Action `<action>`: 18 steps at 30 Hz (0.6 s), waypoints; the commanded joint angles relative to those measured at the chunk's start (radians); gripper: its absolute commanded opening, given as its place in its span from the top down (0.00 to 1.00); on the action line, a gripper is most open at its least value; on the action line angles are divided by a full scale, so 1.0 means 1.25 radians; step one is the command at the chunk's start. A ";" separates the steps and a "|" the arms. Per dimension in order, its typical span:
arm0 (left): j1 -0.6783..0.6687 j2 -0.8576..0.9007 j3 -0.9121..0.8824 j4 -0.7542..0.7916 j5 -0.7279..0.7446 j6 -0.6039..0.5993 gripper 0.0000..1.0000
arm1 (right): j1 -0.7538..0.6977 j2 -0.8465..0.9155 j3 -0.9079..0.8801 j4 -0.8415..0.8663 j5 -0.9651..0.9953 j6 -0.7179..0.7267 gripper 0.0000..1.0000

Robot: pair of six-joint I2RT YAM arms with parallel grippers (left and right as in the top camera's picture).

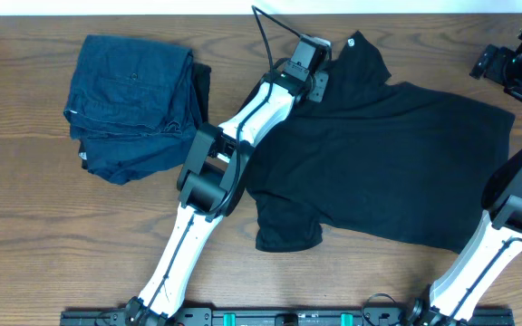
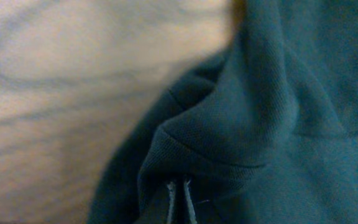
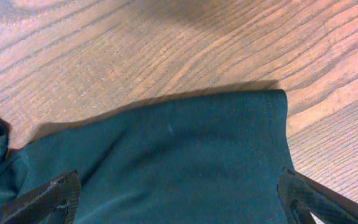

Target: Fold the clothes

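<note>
The black T-shirt [image 1: 397,163] lies spread out flat on the wooden table, with one sleeve at the front left and a small white tag [image 1: 352,41] near the far left corner. My left gripper [image 1: 323,65] is at that far left part and is shut on a bunched fold of the shirt [image 2: 278,112]; its fingertips [image 2: 179,194] are pressed together in the fabric. My right gripper [image 1: 495,65] is at the far right, open wide and empty. In the right wrist view its jaws [image 3: 179,186] hover well above the table, with a flat edge of the shirt [image 3: 179,143] in view beyond them.
A folded stack of dark blue denim-like clothes [image 1: 134,100] sits at the far left of the table [image 1: 25,199]. A black rail [image 1: 288,317] runs along the front edge, with both arm bases on it.
</note>
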 commanded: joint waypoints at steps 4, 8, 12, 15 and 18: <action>0.011 0.025 -0.010 0.088 -0.074 0.049 0.92 | -0.003 -0.007 0.008 0.000 -0.005 -0.003 0.01; 0.011 0.025 -0.010 0.117 -0.074 0.049 0.92 | -0.003 -0.007 0.008 0.000 -0.005 -0.003 0.01; 0.011 0.025 -0.010 0.142 -0.074 0.049 0.83 | -0.003 -0.007 0.008 0.000 -0.005 -0.003 0.01; 0.011 0.011 -0.002 0.150 -0.074 0.050 0.74 | -0.003 -0.007 0.008 0.000 -0.005 -0.003 0.01; 0.013 -0.055 0.009 0.122 -0.074 0.049 0.74 | -0.003 -0.007 0.008 0.000 -0.005 -0.003 0.01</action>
